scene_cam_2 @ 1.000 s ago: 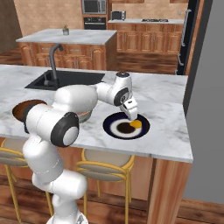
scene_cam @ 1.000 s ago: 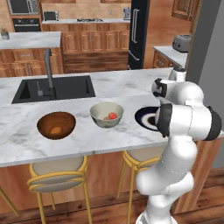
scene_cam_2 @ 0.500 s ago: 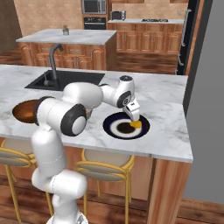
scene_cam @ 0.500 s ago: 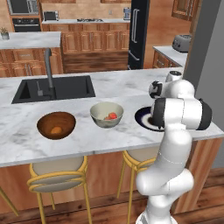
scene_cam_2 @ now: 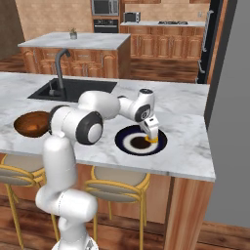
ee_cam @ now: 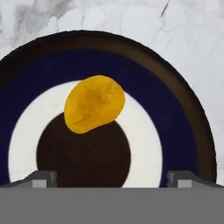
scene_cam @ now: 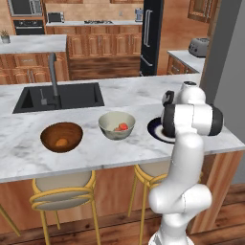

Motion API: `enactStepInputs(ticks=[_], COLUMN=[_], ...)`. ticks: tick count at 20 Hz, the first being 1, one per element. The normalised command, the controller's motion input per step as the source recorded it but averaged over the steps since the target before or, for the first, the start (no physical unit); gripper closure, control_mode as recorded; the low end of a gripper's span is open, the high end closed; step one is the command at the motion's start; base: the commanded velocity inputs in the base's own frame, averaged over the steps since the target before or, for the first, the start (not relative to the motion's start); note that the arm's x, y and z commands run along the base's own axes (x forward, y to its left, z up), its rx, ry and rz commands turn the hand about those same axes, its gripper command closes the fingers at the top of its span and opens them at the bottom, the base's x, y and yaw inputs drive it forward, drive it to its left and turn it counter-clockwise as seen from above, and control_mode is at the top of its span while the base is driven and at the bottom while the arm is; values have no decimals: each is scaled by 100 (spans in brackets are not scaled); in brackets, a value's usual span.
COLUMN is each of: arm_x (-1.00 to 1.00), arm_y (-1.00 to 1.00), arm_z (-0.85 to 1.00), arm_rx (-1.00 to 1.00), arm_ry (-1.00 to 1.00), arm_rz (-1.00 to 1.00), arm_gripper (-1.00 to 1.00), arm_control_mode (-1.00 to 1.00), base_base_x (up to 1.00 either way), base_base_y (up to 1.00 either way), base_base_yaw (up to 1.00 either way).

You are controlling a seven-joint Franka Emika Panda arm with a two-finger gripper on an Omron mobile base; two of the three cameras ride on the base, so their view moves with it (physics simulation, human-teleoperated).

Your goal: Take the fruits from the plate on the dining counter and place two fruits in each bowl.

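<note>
On the dining counter (scene_cam: 95, 154) (scene_cam_2: 188, 146), the dark navy plate (scene_cam_2: 128, 142) (ee_cam: 52, 74) (scene_cam: 154, 129) holds one yellow fruit (ee_cam: 94, 103) (scene_cam_2: 154, 140). My gripper (scene_cam_2: 151, 135) (ee_cam: 112, 177) hangs just over the plate, open, tips on either side of the plate's dark centre with the fruit just beyond them. An orange fruit (scene_cam: 61, 142) lies in the brown wooden bowl (scene_cam: 61, 136) (scene_cam_2: 31, 123). Reddish fruit (scene_cam: 122, 127) sits in the cream bowl (scene_cam: 116, 125), left of the plate. In the left base view my arm hides most of the plate.
A black sink (scene_cam: 60, 95) with a dark faucet (scene_cam: 53, 72) is set in the counter behind the bowls. Yellow-framed stools (scene_cam: 64, 189) stand under the front edge. A grey wall (scene_cam_2: 229, 112) rises just right of the counter's end.
The hand has come down closer to the plate and the yellow fruit, and the elbow has risen. The jaws stay open. Bowls and fruits have not moved.
</note>
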Motion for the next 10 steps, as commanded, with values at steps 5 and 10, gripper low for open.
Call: enactStepInputs(ticks=[5, 10], arm_x=[12, 37], arm_y=[-22, -19], arm_z=[-31, -12], arm_rx=[1, 0], arm_ry=[4, 0], arm_rz=[-3, 0], arm_gripper=[-100, -100], arm_control_mode=[-100, -100], base_base_x=[0, 0], base_base_y=[0, 0], base_base_yaw=[0, 0])
